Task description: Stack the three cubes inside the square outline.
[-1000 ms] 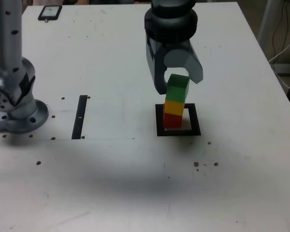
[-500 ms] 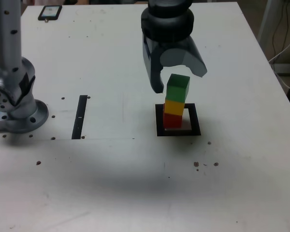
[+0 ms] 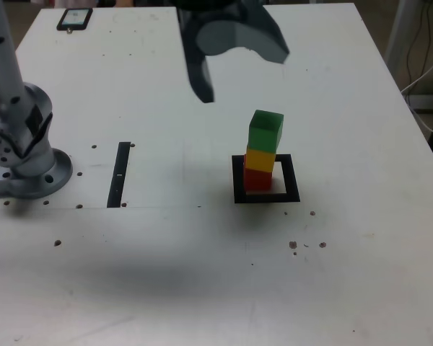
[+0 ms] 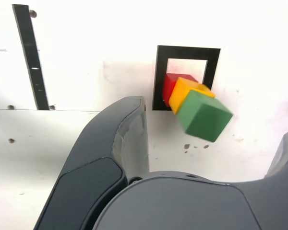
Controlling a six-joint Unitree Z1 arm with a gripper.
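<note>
Stack is up: red cube (image 3: 257,179) on the cream centre of the square outline (image 3: 237,189), yellow cube (image 3: 260,159) on it, green cube (image 3: 265,132) on top. Pincer (image 3: 236,56) is wide open, holding nothing, clear of the tower; the stack sits below it and off toward the exterior view's right.

Risks from here:
- Green cube looks slightly offset and twisted on the yellow. In the wrist view the three faces (image 4: 203,116) fan out rather than line up, though some of that could be perspective. Can't tell how much overhang is real. Desk vibration could tip it.
- Red cube sits toward one side of the outline, near the inner edge of the tape; a nudge puts it on the border.
- Any low sweep of the pincer back across the tower would clip the green cube. The dark finger (image 3: 200,79) hangs lowest.
- Thin black strip (image 3: 120,174) and arm base (image 3: 29,169) are well apart from the stack, no concern.

Judgement: task looks done; retreat should go up and away.
</note>
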